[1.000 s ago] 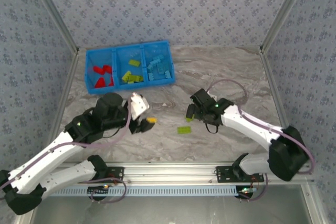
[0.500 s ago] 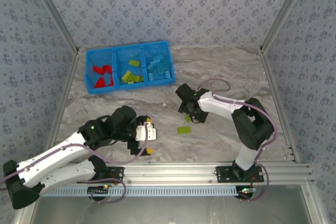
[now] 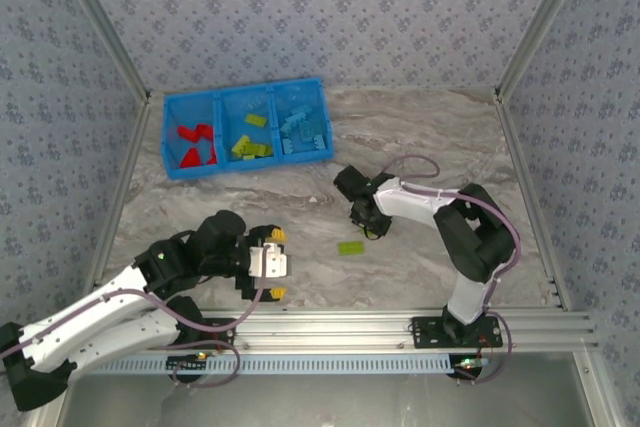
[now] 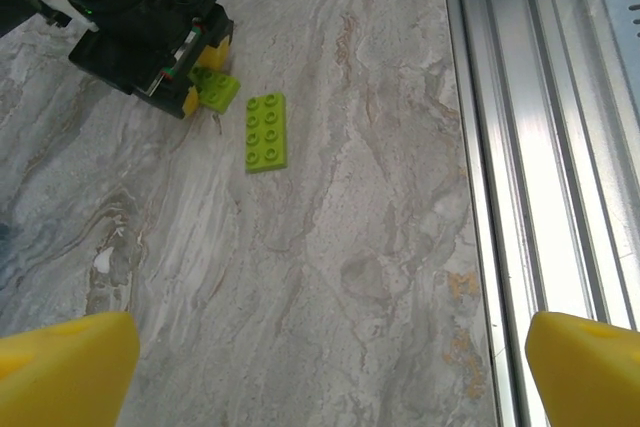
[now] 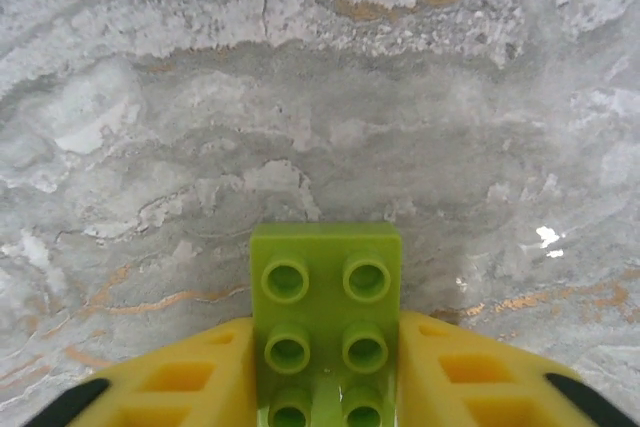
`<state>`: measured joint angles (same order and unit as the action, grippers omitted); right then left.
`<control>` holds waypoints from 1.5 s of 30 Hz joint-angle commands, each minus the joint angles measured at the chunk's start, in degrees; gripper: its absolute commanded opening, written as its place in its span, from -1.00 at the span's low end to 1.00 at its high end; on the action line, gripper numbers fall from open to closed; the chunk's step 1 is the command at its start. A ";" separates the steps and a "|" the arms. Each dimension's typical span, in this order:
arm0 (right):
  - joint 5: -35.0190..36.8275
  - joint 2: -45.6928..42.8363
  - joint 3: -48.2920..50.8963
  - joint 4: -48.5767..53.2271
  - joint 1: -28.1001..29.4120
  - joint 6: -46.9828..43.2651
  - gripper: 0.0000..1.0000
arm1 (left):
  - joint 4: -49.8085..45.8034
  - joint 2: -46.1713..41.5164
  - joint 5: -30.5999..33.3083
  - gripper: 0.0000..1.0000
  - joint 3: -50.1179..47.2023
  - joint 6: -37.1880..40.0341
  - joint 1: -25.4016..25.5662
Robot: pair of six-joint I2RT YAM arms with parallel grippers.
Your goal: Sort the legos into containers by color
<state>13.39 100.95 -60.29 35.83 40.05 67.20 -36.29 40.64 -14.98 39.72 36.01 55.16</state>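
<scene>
The blue bin (image 3: 250, 165) sits at the back left; its three containers hold red legos (image 3: 195, 144), lime legos (image 3: 250, 143) and light blue legos (image 3: 303, 130). My right gripper (image 3: 362, 219) (image 5: 325, 382) is low over the table's middle, shut on a lime brick (image 5: 325, 297) held between its yellow fingers (image 5: 190, 377). A second lime brick (image 3: 350, 247) (image 4: 266, 131) lies flat on the marble just in front of it. My left gripper (image 3: 274, 264) (image 4: 325, 377) hovers open near the front edge, nothing between its fingertips (image 4: 60, 367).
The left wrist view has the right gripper (image 4: 150, 27) with its held lime brick (image 4: 215, 89) at the top left. The aluminium front rail (image 3: 330, 325) (image 4: 530, 147) runs close to the left gripper. Patterned walls enclose the marble table (image 3: 430, 127).
My left gripper has pulled back toward the front rail and stays open. The right arm has folded in, its gripper now holding the lime brick. The loose lime brick has not moved.
</scene>
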 commanded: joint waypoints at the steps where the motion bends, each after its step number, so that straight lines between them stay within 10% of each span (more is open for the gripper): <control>1: 1.69 -3.05 2.69 1.12 -0.13 1.59 -0.39 | 1.51 -1.30 0.64 0.98 -0.99 1.95 0.28; 10: 0.12 -20.32 3.14 -17.79 5.91 -28.35 -0.47 | 7.21 -10.32 7.42 0.98 -2.11 -2.09 -1.20; 17: -9.28 -11.73 -12.73 -22.82 12.31 -51.40 -0.44 | 13.60 -19.02 13.46 0.99 -2.52 -11.43 -9.50; 35: -3.50 33.01 -58.25 -26.35 7.01 -60.89 -0.45 | 19.34 -18.37 9.59 0.98 -4.74 -19.48 -28.24; 45: -4.00 41.81 -78.14 -14.15 5.18 -60.12 0.23 | 18.32 -17.30 8.79 0.98 -4.40 -19.31 -29.32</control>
<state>8.80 142.98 -135.50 17.06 45.87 7.88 -19.35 23.11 -5.10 35.14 17.26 26.24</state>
